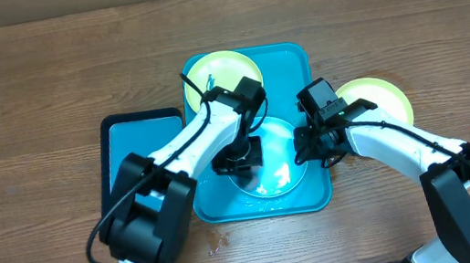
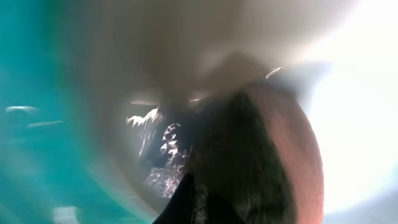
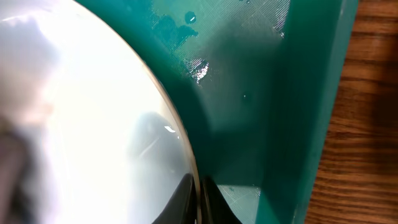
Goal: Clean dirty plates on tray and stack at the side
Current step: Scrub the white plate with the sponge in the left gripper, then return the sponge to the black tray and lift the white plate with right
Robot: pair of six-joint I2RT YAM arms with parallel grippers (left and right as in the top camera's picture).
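The wooden table (image 1: 29, 105) carried the teal tray (image 1: 295, 68) at its middle, with a smaller dark-rimmed blue tray (image 1: 131, 146) just beside it on the left. Inside the teal tray, a yellow-green plate (image 1: 225, 70) sat at the far end. The pale blue-white plate (image 1: 280, 173) lay at the near end, glossy and throwing back bright glare. A second yellow-green plate (image 1: 378, 97) rested on the table just beside the teal tray's right rim. The left gripper (image 1: 239, 160) was down over the pale blue-white plate; its wrist view was blurred, but its fingers were closed. The right gripper (image 3: 199, 199) had its fingers drawn nearly together, pinching the pale blue-white plate's right rim.
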